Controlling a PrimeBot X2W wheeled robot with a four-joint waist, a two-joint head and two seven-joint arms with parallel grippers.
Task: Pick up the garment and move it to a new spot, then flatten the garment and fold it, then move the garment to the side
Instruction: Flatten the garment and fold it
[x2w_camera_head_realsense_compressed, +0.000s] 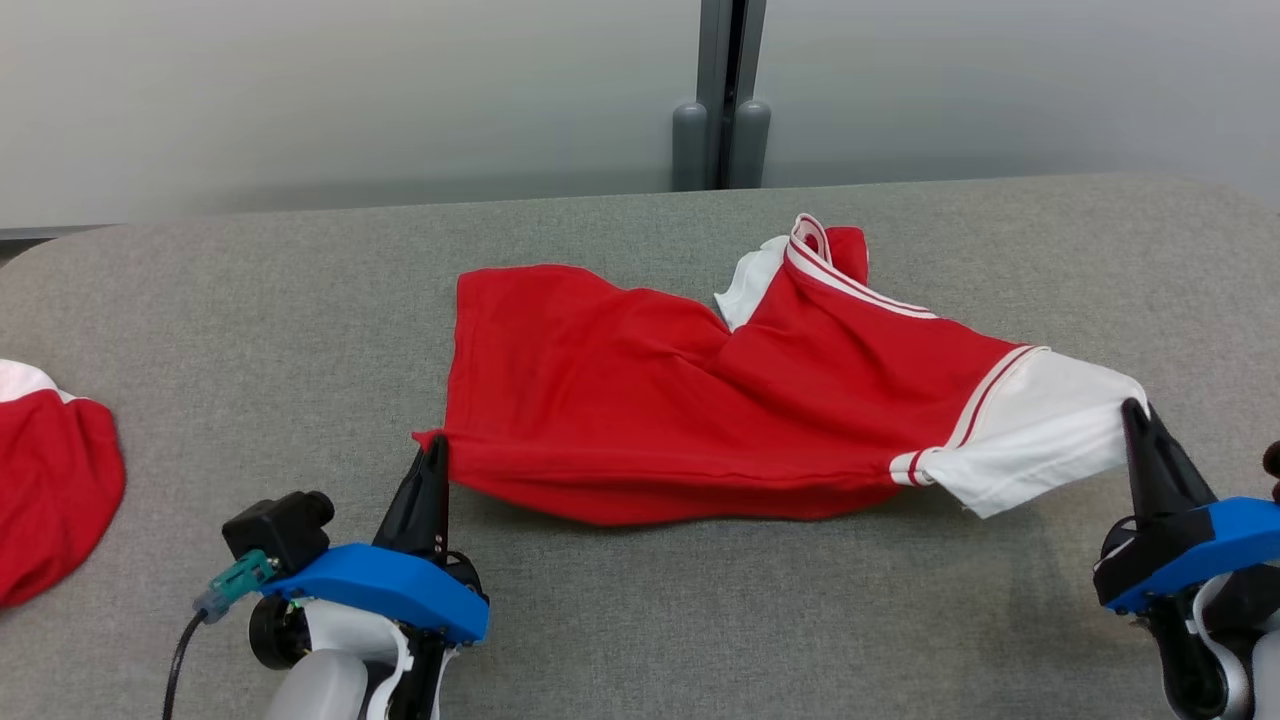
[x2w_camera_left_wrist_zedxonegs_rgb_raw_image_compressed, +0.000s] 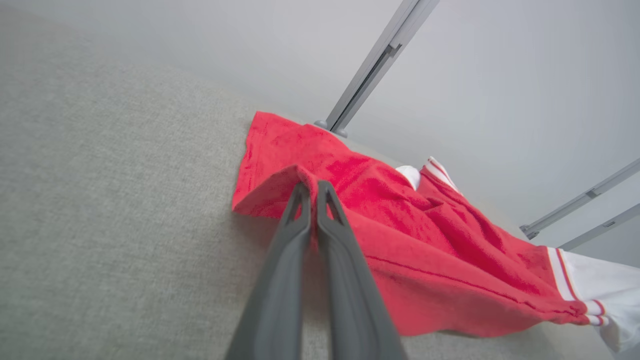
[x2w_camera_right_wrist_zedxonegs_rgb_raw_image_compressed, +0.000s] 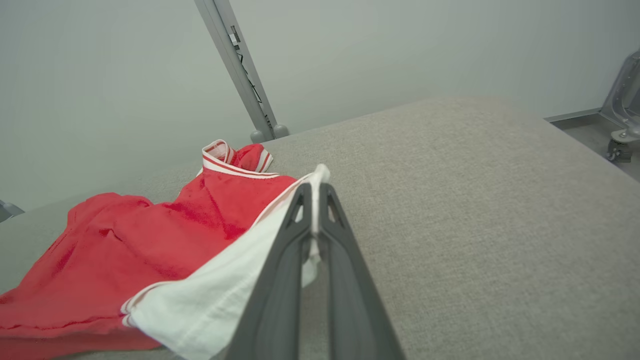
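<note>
The garment (x2w_camera_head_realsense_compressed: 700, 400) is a red shirt with white sleeves and striped trim, lying crumpled across the middle of the grey padded table (x2w_camera_head_realsense_compressed: 700, 620). My left gripper (x2w_camera_head_realsense_compressed: 437, 450) is shut on its red hem corner at the near left; the left wrist view has both fingers pinching a fold of the garment (x2w_camera_left_wrist_zedxonegs_rgb_raw_image_compressed: 400, 235) at my left gripper (x2w_camera_left_wrist_zedxonegs_rgb_raw_image_compressed: 312, 186). My right gripper (x2w_camera_head_realsense_compressed: 1133, 408) is shut on the edge of the white sleeve at the right. In the right wrist view the white cloth of the garment (x2w_camera_right_wrist_zedxonegs_rgb_raw_image_compressed: 210, 300) passes between the fingers of my right gripper (x2w_camera_right_wrist_zedxonegs_rgb_raw_image_compressed: 314, 187).
Part of another red and white cloth (x2w_camera_head_realsense_compressed: 50, 480) lies at the table's left edge. A grey post (x2w_camera_head_realsense_compressed: 722, 100) stands behind the table's far edge against a pale wall. The table's right edge drops to a floor with a metal caster (x2w_camera_right_wrist_zedxonegs_rgb_raw_image_compressed: 620, 145).
</note>
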